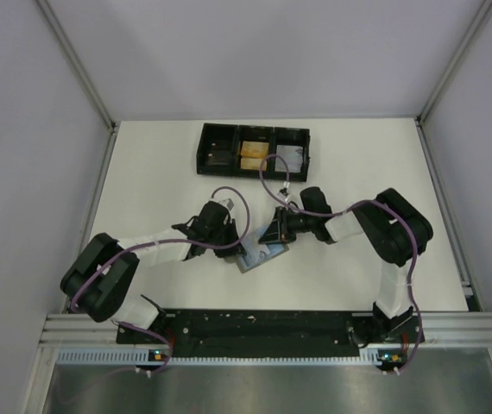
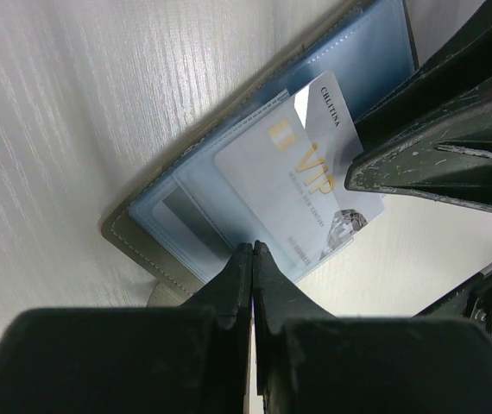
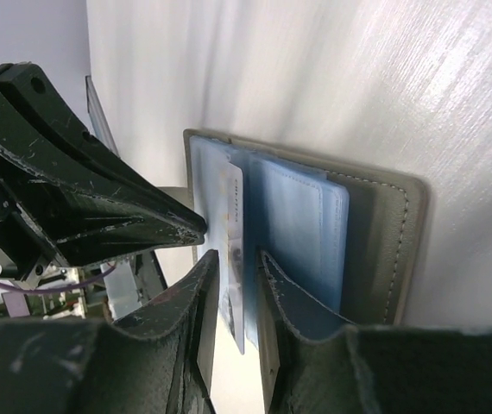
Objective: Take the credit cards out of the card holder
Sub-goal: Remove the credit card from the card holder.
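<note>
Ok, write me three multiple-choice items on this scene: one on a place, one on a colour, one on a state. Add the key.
1. Where is the card holder?
A. On the table, between the left end effector and the right end effector
B. Lifted high in the air
C. Hanging over the table's edge

2. What colour is its inside?
A. Red
B. Light blue
C. Yellow

3. What state is it in?
A. Folded shut
B. Open, no card in view
C. Open, a credit card sticking partly out

Key: 1 A, the top view shows it lying between both arms' tips; 2 B, both wrist views show blue pockets; 3 C, the left wrist view shows the card jutting from its pocket.
</note>
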`<act>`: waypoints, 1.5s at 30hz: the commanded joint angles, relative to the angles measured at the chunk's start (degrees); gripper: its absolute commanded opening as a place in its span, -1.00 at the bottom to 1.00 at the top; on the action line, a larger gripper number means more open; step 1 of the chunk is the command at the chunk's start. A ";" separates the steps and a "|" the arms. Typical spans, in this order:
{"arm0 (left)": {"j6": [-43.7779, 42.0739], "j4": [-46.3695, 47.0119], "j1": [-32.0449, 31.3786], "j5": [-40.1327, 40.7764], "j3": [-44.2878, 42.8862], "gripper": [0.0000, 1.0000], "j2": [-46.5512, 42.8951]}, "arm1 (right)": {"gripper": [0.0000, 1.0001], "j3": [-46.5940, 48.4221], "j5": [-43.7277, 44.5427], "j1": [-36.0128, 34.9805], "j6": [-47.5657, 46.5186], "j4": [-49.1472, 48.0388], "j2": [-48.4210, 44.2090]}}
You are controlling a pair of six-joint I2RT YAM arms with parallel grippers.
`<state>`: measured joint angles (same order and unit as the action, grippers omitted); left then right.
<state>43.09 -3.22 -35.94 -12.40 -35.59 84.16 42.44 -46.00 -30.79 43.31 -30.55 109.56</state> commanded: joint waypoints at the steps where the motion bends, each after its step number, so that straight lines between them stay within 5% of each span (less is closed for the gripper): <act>1: -2.92 -6.88 0.00 4.93 2.11 -1.00 2.15 | -0.53 1.95 0.12 -0.94 -0.42 -1.89 1.62; 5: -2.75 -6.71 0.00 4.93 2.11 -1.00 2.15 | -0.64 2.30 -0.32 -1.03 -0.86 -1.54 2.06; 9: -2.84 -6.71 0.00 4.93 2.37 -1.00 1.89 | -1.00 2.92 -0.32 -0.94 -2.70 0.74 1.54; 28: -2.57 -3.55 0.08 3.97 4.22 -1.00 -4.78 | -1.00 5.55 6.89 8.72 -18.35 27.11 -17.96; 33: -4.59 -2.31 0.08 2.65 2.82 -0.44 -14.79 | -1.00 6.52 4.87 8.72 -19.58 30.10 -24.47; 37: -10.56 -2.58 0.61 1.43 -0.43 0.34 -22.00 | -1.00 7.40 2.06 8.03 -22.12 33.26 -29.83; 40: -16.79 -2.23 1.23 -2.44 -3.07 0.53 -26.23 | -1.00 8.19 -1.19 6.71 -24.23 35.29 -32.82; 45: -24.53 0.06 1.49 -12.88 -6.67 0.55 -30.98 | -1.00 9.86 -6.91 2.84 -28.27 38.18 -37.04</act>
<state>27.33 -6.72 -34.68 -16.01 -38.41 56.29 48.75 -46.81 -24.93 20.25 4.73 76.42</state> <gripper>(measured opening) 0.776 0.006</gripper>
